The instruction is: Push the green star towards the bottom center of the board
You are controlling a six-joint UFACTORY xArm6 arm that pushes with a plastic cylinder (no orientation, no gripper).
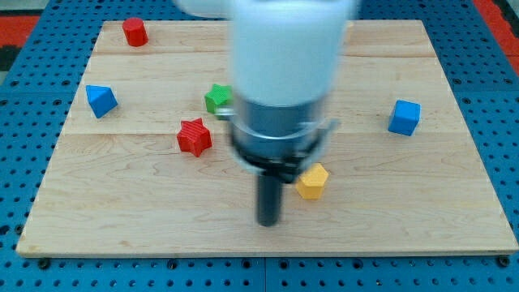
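Note:
The green star (216,99) lies on the wooden board (122,211), left of centre in the upper half; the arm hides its right part. My rod comes down through the middle of the view and my tip (268,221) rests on the board below centre. The tip is well below and to the right of the green star, not touching it. A yellow block (312,181) sits just right of the rod, above the tip.
A red star (194,136) lies below-left of the green star. A red cylinder (135,32) stands at the top left, a blue block (100,100) at the left edge, a blue cube (404,117) at the right. The arm's blurred white body (284,57) hides the upper centre.

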